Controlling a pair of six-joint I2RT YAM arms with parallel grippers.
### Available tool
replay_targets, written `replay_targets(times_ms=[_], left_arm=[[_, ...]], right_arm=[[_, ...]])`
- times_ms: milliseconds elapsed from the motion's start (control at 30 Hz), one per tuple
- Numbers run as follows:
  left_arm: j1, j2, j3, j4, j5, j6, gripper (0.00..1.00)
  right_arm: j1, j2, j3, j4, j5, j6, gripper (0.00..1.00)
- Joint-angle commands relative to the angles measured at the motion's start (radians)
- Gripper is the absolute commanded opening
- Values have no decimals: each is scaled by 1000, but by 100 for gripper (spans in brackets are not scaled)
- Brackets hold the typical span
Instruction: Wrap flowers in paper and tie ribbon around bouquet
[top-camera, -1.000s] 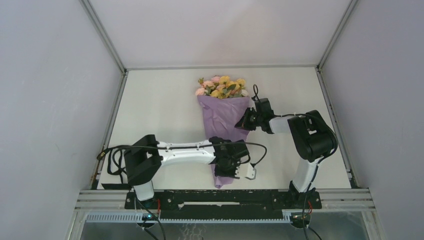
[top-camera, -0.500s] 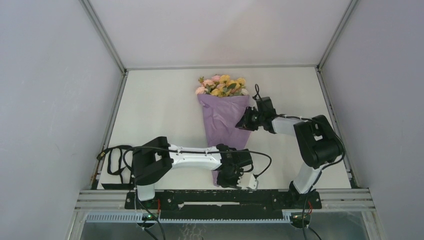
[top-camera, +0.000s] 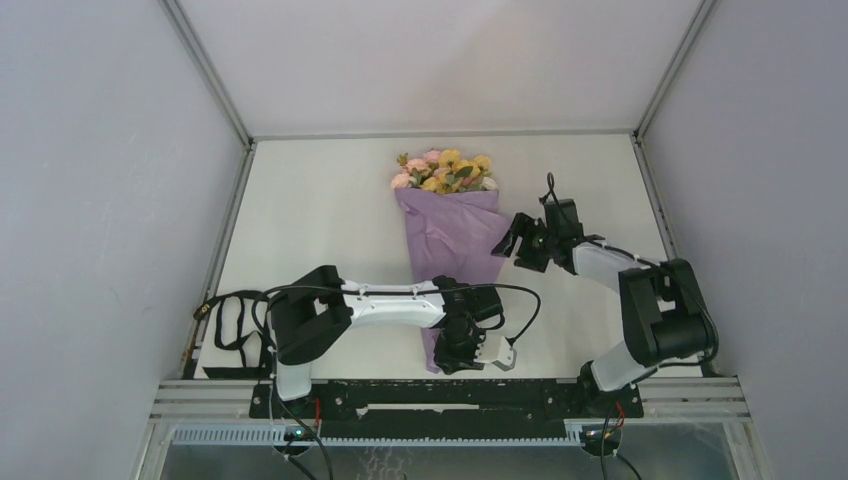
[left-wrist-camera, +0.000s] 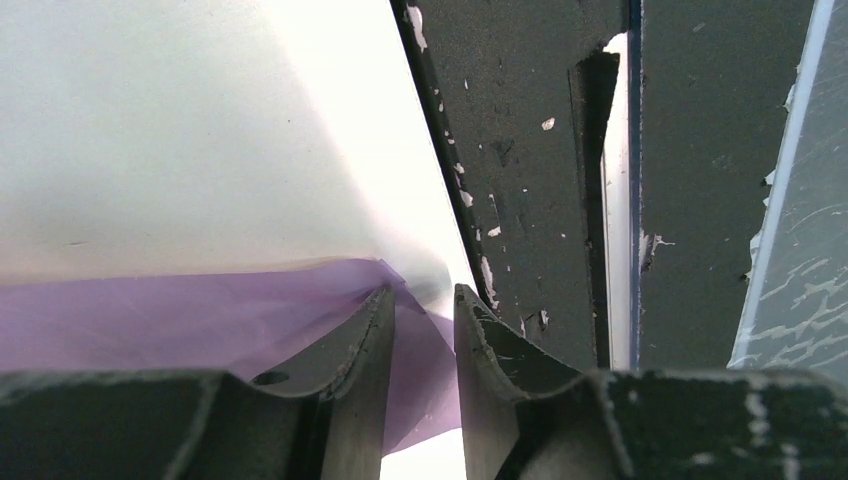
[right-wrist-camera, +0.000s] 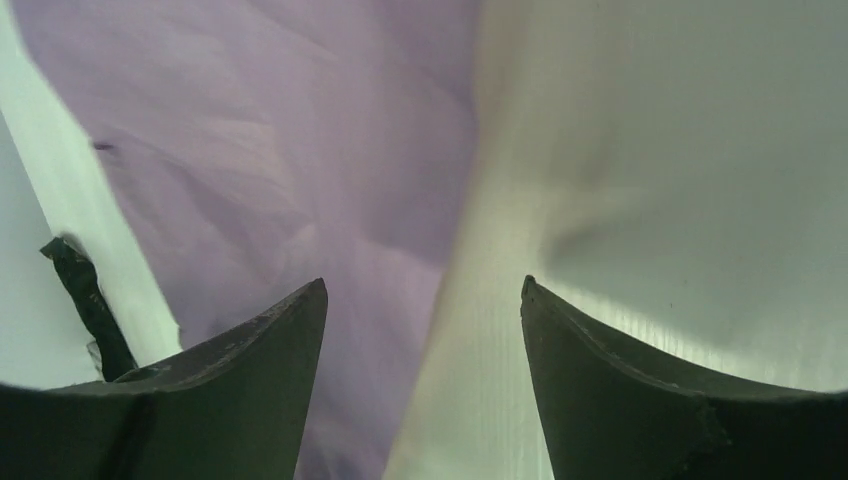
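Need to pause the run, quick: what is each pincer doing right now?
Left pincer: part open around the paper at the cone's narrow end.
Right pincer: open, holding nothing, over the paper's edge.

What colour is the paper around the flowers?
Lilac-purple paper, seen best in the top external view.

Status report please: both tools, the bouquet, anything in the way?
Left tool part open around paper at cone's narrow end. Right tool open, beside paper's right edge. Bouquet lying flat, blooms at far end. Nothing seen blocking.
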Motion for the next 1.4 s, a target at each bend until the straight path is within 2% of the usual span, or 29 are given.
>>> replay_targets(times_ms=[0, 233, 333, 433, 500, 600, 633, 667, 833, 933, 1067, 1133, 1233, 1367], left_arm=[[5, 62, -22, -21, -38, 27, 35], [5, 57, -28, -21, -41, 31, 35], [6, 51, -32, -25, -47, 30, 35], [6, 42, -41, -24, -54, 34, 36], [4, 39, -43, -24, -58, 36, 36], [5, 31, -43, -34, -58, 45, 37], [5, 21, -41, -44, -62, 50, 38], [6, 9, -36, -61, -65, 55, 39], [69, -132, 29, -179, -109, 66, 57], [185, -237, 84, -265, -101, 64, 68], [431, -360, 113, -323, -106, 13, 70], [592, -419, 83, -326, -114, -4, 70], [894, -491, 13, -322, -116, -8, 70], [1262, -507, -97, -253, -208, -7, 70]], right_arm=[[4, 112, -13, 165, -127, 63, 80], [58, 350, 50, 367, -219, 158, 80], [80, 395, 64, 422, -221, 200, 80], [85, 404, 64, 453, -217, 229, 75], [87, 408, 64, 477, -227, 241, 63], [87, 422, 61, 532, -264, 266, 21], [86, 425, 52, 559, -278, 278, 4], [86, 424, 45, 583, -287, 289, 0], [77, 392, 17, 585, -262, 279, 0], [74, 374, 8, 550, -242, 258, 0], [81, 366, 9, 522, -230, 233, 0], [83, 368, 8, 518, -230, 229, 0], [85, 368, 9, 508, -232, 222, 0], [90, 359, 9, 492, -229, 211, 0]])
